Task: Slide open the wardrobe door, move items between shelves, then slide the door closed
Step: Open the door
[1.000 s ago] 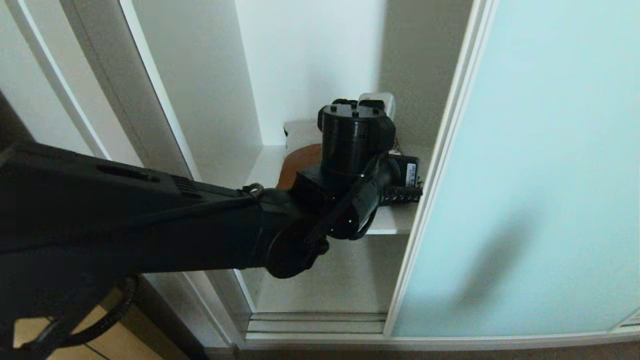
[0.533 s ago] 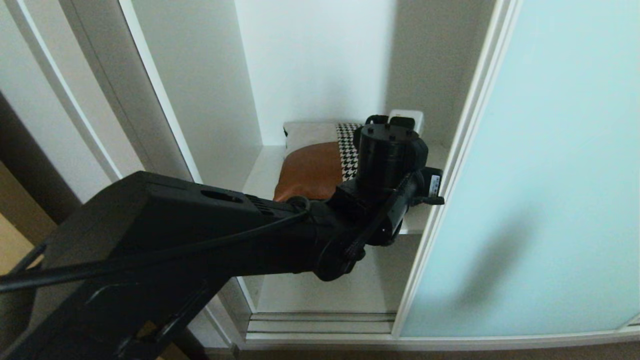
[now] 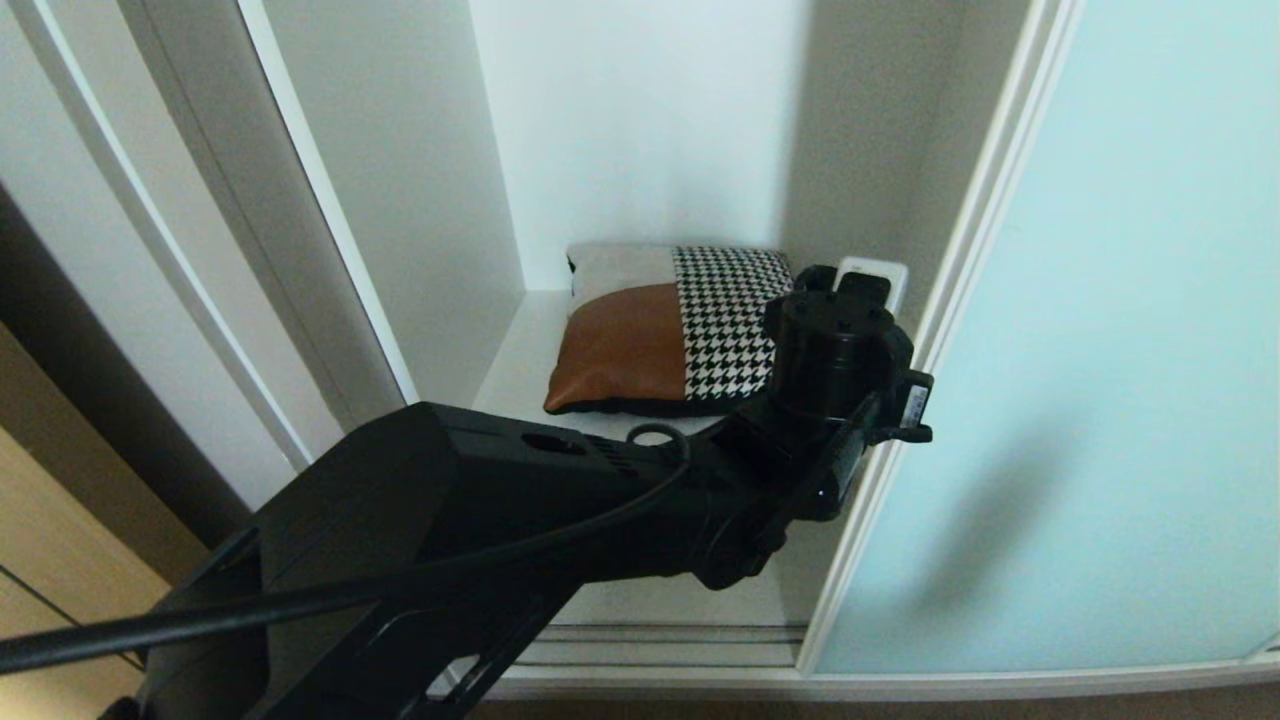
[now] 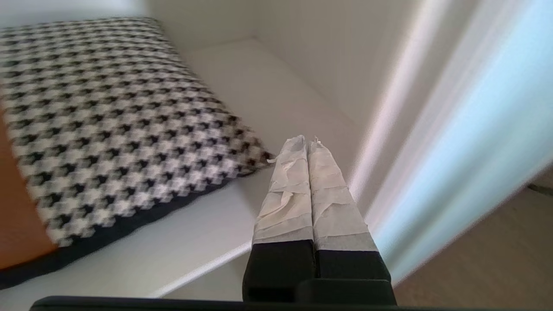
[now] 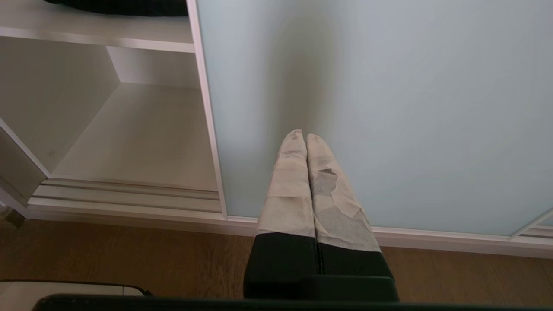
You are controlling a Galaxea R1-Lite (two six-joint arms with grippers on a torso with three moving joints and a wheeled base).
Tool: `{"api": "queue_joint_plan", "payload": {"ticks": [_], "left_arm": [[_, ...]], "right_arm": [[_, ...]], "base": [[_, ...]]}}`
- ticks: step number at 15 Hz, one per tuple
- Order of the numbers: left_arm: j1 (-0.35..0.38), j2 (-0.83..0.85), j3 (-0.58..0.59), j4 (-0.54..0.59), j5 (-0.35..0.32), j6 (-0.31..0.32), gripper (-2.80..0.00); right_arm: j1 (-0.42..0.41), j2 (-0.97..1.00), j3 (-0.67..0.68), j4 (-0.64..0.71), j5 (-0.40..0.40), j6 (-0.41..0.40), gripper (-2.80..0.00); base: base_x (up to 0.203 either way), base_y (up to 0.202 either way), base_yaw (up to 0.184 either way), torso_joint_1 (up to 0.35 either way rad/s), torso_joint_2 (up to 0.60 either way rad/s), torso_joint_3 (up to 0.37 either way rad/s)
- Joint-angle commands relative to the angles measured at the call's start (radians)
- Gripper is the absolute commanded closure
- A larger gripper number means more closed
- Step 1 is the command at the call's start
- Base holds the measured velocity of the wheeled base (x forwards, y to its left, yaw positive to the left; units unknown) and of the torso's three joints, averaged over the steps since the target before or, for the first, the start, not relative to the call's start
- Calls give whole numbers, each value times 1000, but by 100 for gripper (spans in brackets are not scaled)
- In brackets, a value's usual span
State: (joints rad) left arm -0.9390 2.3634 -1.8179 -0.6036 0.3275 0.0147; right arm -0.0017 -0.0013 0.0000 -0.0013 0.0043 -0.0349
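The sliding wardrobe door (image 3: pixel 1120 350), pale aqua frosted glass in a thin white frame, stands partly open on the right. Inside, a cushion (image 3: pixel 665 335) of houndstooth, rust-brown and beige-grey patches lies on the upper white shelf (image 3: pixel 515 365). My left gripper (image 3: pixel 870 278) is shut and holds nothing, reaching in just right of the cushion, close against the door's left frame edge. In the left wrist view its taped fingertips (image 4: pixel 298 147) point past the cushion (image 4: pixel 108 116) corner over the shelf (image 4: pixel 259 90), with the door (image 4: pixel 475 129) alongside. My right gripper (image 5: pixel 301 134) hangs shut before the door (image 5: pixel 389 108).
A lower shelf (image 5: pixel 142 134) sits bare beneath the upper one, with the door's bottom track (image 5: pixel 129 190) in front. Brown wood floor (image 5: pixel 129 259) runs along the wardrobe base. The wardrobe's left side wall (image 3: pixel 400 200) bounds the compartment.
My left arm has swung to the right, and the door's edge has slid right with it, widening the opening. The cushion, earlier hidden behind the wrist, now shows almost whole.
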Motion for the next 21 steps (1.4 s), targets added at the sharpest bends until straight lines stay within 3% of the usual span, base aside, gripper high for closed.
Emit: {"api": "queue_joint_plan", "payload": {"ticks": [1, 5, 21], "left_arm": [[-16, 14, -21, -3, 2, 6, 0], [-33, 75, -110, 5, 1, 17, 0], [-104, 104, -107, -12, -37, 16, 0]], "right_arm": [[0, 0, 0, 0, 0, 0, 0], [0, 0, 0, 0, 0, 0, 0], [0, 0, 0, 0, 0, 0, 0]], "base": [[0, 0, 0, 0, 0, 0], [0, 0, 0, 0, 0, 0], [0, 0, 0, 0, 0, 0]]}}
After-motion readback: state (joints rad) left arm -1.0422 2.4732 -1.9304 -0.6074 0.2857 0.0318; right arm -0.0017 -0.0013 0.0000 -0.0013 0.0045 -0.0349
